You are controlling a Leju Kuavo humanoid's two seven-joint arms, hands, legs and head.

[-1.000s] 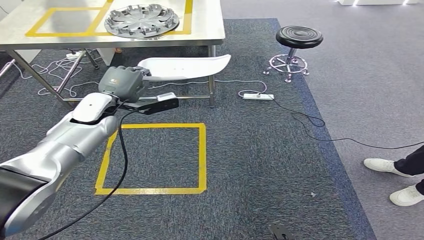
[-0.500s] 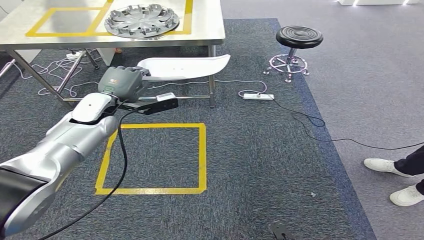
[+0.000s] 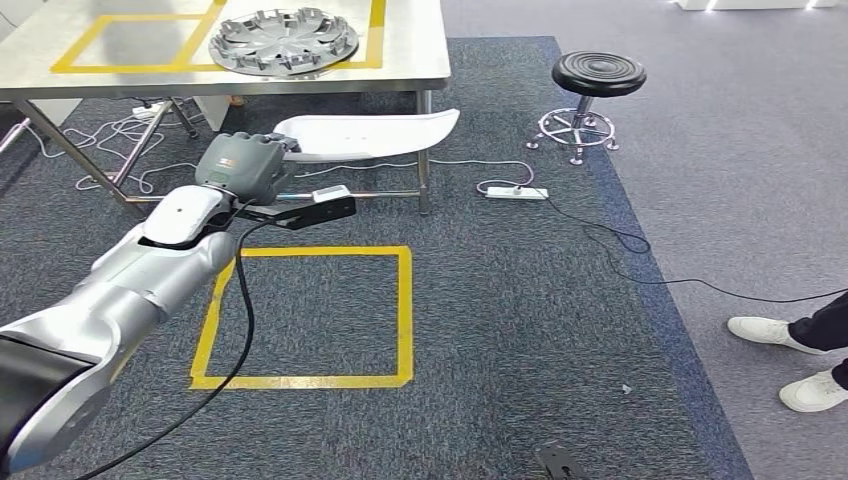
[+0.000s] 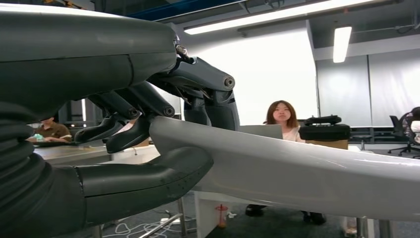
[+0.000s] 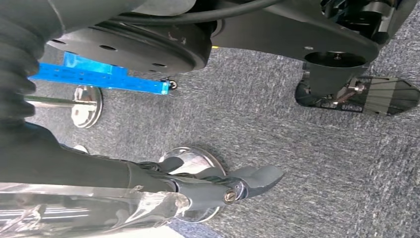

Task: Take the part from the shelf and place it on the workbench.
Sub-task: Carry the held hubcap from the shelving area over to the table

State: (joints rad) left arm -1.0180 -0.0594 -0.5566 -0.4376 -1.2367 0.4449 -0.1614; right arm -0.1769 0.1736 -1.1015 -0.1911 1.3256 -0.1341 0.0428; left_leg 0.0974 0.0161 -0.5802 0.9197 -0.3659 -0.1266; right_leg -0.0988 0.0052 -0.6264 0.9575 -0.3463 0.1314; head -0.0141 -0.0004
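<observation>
The part is a long, white, curved panel [image 3: 370, 135]. My left hand [image 3: 243, 165] grips its near end and holds it level in the air, just below the front edge of the steel workbench [image 3: 400, 60]. In the left wrist view the thumb [image 4: 148, 178] lies under the white panel [image 4: 297, 168] and the dark fingers [image 4: 198, 94] curl over its top. My right hand [image 5: 208, 183] hangs low over the carpet with its fingers stretched out and nothing in them.
A silver hubcap [image 3: 284, 41] lies on the workbench inside yellow tape marks. A yellow taped square [image 3: 405, 310] marks the carpet. A black stool [image 3: 598, 75], a power strip [image 3: 517, 192] with cables and a person's shoes [image 3: 770, 330] are to the right.
The panel's far tip has crept very slightly to the left. Nothing else has moved.
</observation>
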